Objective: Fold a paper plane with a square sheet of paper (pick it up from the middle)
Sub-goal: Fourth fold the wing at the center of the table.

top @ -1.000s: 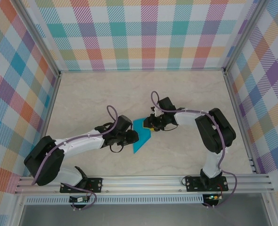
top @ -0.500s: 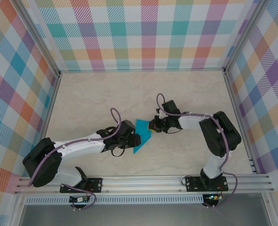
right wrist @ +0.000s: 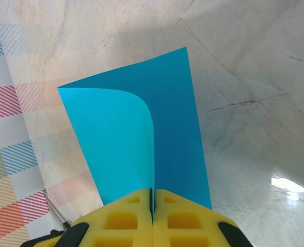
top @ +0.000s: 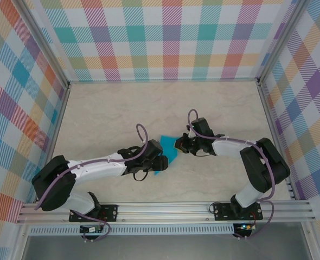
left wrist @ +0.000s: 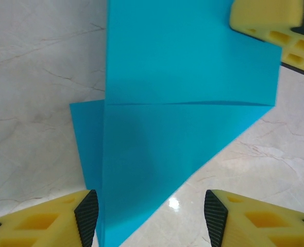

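Note:
The square sheet of paper [top: 167, 152] is teal-blue, creased into a smaller shape with a diagonal edge, near the table's middle. My right gripper [top: 177, 145] is shut on the sheet's right edge. In the right wrist view the paper [right wrist: 136, 134] stands up from the closed yellow fingers [right wrist: 126, 221] of that gripper [right wrist: 153, 198], one layer curling away. My left gripper [top: 159, 161] is open at the sheet's lower left. In the left wrist view the folded paper [left wrist: 178, 103] reaches down between its spread fingertips [left wrist: 86, 216], and the gripper [left wrist: 151, 218] holds nothing. The right gripper's yellow finger [left wrist: 265, 18] shows at the top right.
Pale marble tabletop [top: 106, 108] stretches all round the paper. Plaid walls [top: 165, 38] close in the back and both sides. An aluminium rail [top: 165, 208] with both arm bases runs along the near edge.
Both grippers and the paper have shifted to the right. My right gripper has closed on the paper's edge. My left gripper's jaws have spread wider.

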You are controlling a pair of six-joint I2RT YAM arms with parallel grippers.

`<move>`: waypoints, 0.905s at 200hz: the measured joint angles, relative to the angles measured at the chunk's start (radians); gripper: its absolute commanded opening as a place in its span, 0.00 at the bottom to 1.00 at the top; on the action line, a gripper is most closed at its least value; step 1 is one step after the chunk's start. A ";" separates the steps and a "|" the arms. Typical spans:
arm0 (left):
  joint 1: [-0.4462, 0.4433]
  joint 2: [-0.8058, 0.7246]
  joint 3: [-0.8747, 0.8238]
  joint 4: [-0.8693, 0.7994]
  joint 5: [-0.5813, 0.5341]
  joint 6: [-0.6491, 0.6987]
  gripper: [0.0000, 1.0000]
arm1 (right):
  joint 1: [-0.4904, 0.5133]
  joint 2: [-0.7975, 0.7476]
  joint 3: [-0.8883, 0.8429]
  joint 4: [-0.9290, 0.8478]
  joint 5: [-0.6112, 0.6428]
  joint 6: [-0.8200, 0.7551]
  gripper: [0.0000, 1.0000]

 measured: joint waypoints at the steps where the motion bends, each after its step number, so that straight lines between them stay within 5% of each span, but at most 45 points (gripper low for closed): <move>1: 0.000 0.000 0.000 -0.001 -0.002 -0.001 0.59 | 0.000 0.000 0.000 -0.002 -0.001 0.000 0.05; 92: 0.000 -0.235 -0.048 -0.045 -0.120 -0.063 0.70 | 0.013 -0.093 0.114 -0.122 -0.036 -0.060 0.05; 181: 0.000 -0.341 -0.069 -0.051 -0.137 -0.080 0.71 | 0.074 -0.244 0.235 -0.395 0.149 -0.127 0.04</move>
